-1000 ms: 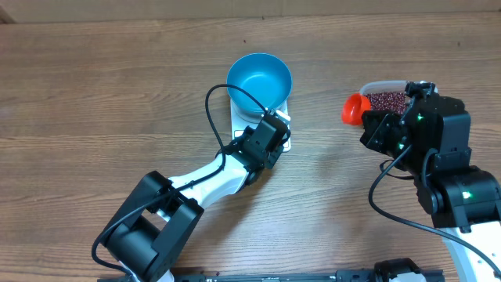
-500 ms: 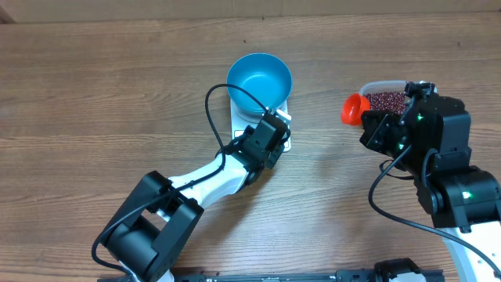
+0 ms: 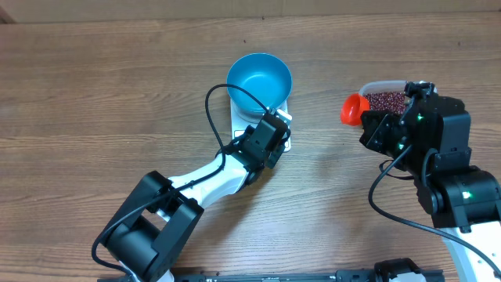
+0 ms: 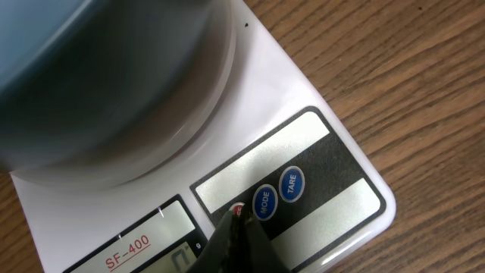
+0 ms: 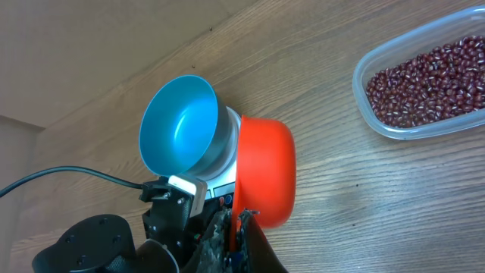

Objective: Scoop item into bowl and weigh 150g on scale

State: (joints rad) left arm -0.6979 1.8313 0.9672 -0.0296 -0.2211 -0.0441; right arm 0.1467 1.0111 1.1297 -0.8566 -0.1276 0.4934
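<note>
Beans (image 3: pixel 387 100) are lying in the clear tub (image 3: pixel 368 86) at the far right of the tabletop (image 3: pixel 94 94), the tub's long axis running left to right. Overhead, the right arm (image 3: pixel 446 157) is hiding its near part; the right wrist view is showing more. The right claw (image 5: pixel 236 227) is clamping the orange scoop (image 5: pixel 264 176), whose hollow is facing away, so its contents are hidden. The blue bowl (image 3: pixel 259 77) is sitting on the scale (image 4: pixel 333 163). The left claw (image 4: pixel 238 221), pinched together and empty, is pointing its tip at the red button (image 4: pixel 236 208) beside the MODE button (image 4: pixel 263 202). The display (image 4: pixel 151 243) is getting cut off.
</note>
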